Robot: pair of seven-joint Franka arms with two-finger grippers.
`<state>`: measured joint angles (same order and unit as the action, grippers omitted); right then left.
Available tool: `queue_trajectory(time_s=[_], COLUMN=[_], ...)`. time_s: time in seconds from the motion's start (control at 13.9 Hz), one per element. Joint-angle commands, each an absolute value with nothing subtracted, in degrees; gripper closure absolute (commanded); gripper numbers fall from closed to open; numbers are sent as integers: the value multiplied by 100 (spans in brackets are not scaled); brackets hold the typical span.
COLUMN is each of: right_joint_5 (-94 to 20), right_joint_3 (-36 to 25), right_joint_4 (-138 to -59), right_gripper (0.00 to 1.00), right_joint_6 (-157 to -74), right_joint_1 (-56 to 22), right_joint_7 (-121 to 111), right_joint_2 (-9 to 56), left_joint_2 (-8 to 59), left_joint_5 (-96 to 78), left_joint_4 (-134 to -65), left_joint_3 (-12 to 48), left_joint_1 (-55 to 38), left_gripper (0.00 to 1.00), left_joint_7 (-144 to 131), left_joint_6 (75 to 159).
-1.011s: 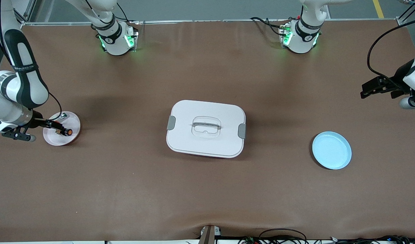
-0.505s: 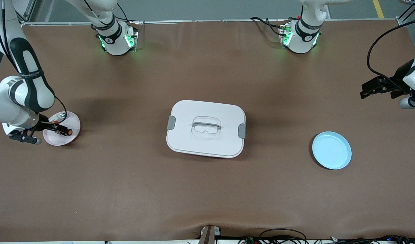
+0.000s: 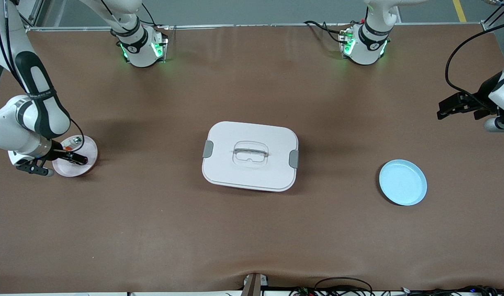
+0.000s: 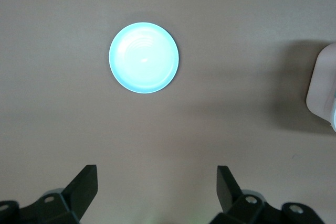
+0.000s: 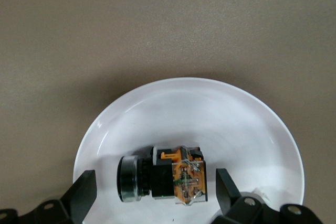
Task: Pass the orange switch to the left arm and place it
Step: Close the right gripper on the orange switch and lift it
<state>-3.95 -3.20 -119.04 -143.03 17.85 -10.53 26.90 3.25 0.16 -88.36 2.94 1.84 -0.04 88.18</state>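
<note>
Since a second ago my right arm has lowered a little over the pink plate [image 3: 85, 162], so the right gripper [image 3: 75, 157] now covers the switch [image 5: 160, 179], whose orange face I could see earlier in the front view. Right gripper hangs low over that plate at the right arm's end of the table, fingers [image 5: 84, 192] spread wide. From the right wrist view, the switch lies on its side in the plate between the two fingertips, neither touching it: black barrel toward one finger, brownish terminal end toward the other. A small silver part [image 3: 75, 141] sits on the same plate just beside the gripper. Left gripper [image 3: 453, 107] unchanged, waiting up in the air at the left arm's end, fingers [image 4: 86, 182] spread with nothing between them; blue plate [image 4: 144, 57] below it. Box [image 3: 250, 156] sits mid-table between the two plates, well apart from both grippers.
</note>
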Motion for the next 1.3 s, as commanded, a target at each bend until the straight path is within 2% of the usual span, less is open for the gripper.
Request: queue_trajectory(time_s=[0.0,0.51,0.58,0.79,0.87,1.08,1.23], right_joint_5=[-519,-519,-519,-519,-519,-519,-519], right_joint_3=[-255,-255,-255,-255,-255,-255,-255], right_joint_4=[-11821,-11795,-11795,-11769,-11734,-11690,-11559], right_gripper=[0,0,6,82,100,100,100], right_joint_6=[-14335,-14335,-14326,-14309,-14282,-14238,-13907], right_joint_1=[1854,1863,1855,1854,1846,1846,1837], right_joint_7=[-1186,-1274,-1274,-1257,-1248,-1248,-1248], right_joint_2=[2803,2909,2909,2909,2909,2865,2795], left_joint_2=[343,351,352,352,352,352,352], left_joint_5=[-70,-70,-70,-70,-70,-70,-70], left_joint_4=[-8745,-8745,-8745,-8745,-8745,-8745,-8745], left_joint_3=[299,299,299,299,299,299,299], left_joint_1=[211,220,220,220,220,211,220], left_gripper=[0,0,0,0,0,0,0], left_joint_7=[26,26,26,26,26,26,26], left_joint_6=[8815,8815,8815,8815,8815,8815,8815])
